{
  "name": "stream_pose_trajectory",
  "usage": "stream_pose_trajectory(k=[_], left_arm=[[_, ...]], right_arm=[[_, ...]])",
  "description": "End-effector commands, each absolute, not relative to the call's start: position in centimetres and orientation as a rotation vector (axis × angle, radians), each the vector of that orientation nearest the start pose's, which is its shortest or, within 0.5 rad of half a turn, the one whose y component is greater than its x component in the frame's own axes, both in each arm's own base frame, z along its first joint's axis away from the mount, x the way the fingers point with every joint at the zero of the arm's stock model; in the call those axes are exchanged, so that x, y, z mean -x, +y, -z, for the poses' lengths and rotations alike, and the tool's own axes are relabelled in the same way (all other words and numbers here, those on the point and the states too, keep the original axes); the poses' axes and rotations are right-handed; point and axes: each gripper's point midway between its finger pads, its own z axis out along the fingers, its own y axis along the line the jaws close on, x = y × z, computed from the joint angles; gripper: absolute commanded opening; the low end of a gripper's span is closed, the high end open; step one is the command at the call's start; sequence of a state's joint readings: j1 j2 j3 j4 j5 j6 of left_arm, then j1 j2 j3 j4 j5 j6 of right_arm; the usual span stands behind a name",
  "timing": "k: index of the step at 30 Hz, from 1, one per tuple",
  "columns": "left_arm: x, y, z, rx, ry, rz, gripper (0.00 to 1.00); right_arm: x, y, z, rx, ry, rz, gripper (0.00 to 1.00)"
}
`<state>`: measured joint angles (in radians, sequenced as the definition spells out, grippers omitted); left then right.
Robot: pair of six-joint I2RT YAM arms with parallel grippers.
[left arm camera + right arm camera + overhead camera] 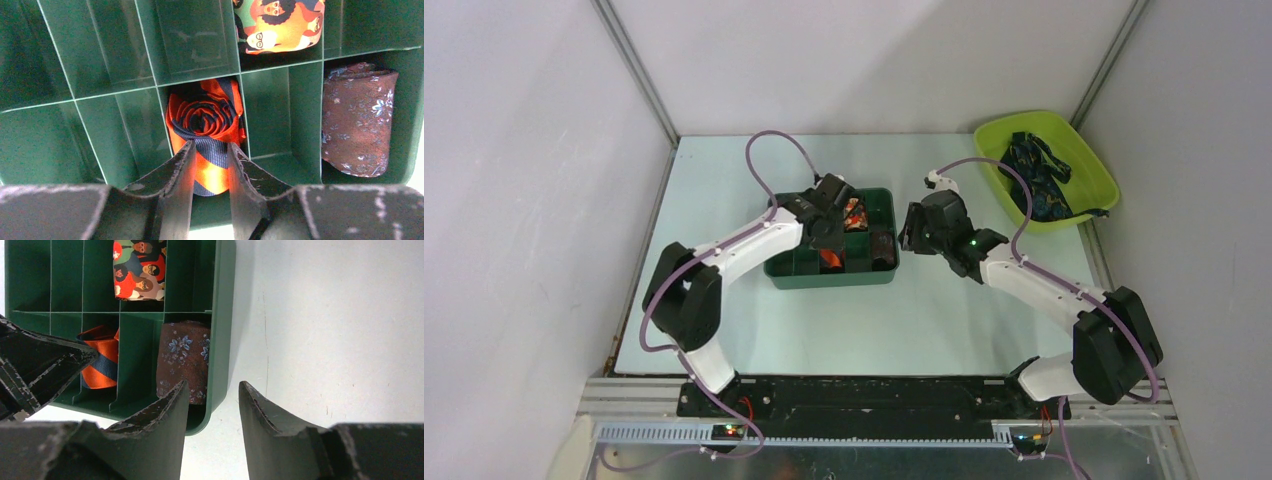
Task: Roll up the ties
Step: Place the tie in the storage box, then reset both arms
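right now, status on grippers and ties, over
Left gripper straddling rolled orange striped tie in green tray, grip unclear. Right gripper open, empty, beside tray. Navy ties heaped in lime bin. Nothing blocking.

I'm counting three ties sitting rolled: orange-navy striped tie [205,127], brown floral tie [357,120], face-print tie [280,25]. All three are sitting in one green divider tray [829,279], one per compartment. One lime bin [1092,160] is holding one dark navy heap [1036,175]; I'm not managing to tell how many ties are tangled in it. Two arms: left arm [749,245], right arm [1039,283]. Two purple cables: left cable [774,134], right cable [979,160].
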<state>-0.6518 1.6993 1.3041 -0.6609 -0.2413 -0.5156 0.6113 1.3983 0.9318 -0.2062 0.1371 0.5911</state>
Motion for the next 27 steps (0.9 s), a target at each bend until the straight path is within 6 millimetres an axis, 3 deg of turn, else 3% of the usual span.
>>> stream_pose_trajectory(k=[1,8,12,15,17,20,23,25,26,27], left_arm=[[-33.2,-22.9,-10.0,-0.085,2.572,0.139,0.34],[-33.5,-22.4,-10.4,-0.072,2.554,0.108,0.35],[-34.0,-22.1,-13.0,-0.048,2.483,0.119,0.38],[-34.5,-21.3,-16.1,-0.016,2.39,0.119,0.43],[-34.6,-20.1,-18.1,0.022,2.32,0.096,0.5],[-34.5,-18.3,-20.7,0.097,2.207,0.078,0.68],[-33.6,-15.7,-22.9,0.191,2.091,0.058,0.78],[-32.9,-14.1,-23.5,0.246,2.039,0.044,0.85],[-32.3,-13.4,-23.6,0.268,2.02,0.047,0.89],[-32.2,-12.7,-23.8,0.296,1.993,0.033,0.94]], right_arm=[[-33.0,22.2,-14.4,-0.07,2.241,-0.483,0.44],[-33.0,21.9,-14.8,-0.074,2.228,-0.489,0.45],[-33.2,21.4,-15.7,-0.081,2.206,-0.504,0.45],[-33.4,20.7,-16.6,-0.092,2.188,-0.518,0.5],[-33.5,20.0,-16.9,-0.107,2.189,-0.53,0.54],[-33.7,18.5,-17.1,-0.135,2.187,-0.528,0.6],[-33.7,16.9,-16.9,-0.165,2.189,-0.502,0.66],[-33.6,15.7,-16.7,-0.192,2.192,-0.473,0.72],[-33.6,15.1,-16.8,-0.207,2.189,-0.461,0.85],[-33.4,14.8,-16.5,-0.215,2.195,-0.453,0.88]])
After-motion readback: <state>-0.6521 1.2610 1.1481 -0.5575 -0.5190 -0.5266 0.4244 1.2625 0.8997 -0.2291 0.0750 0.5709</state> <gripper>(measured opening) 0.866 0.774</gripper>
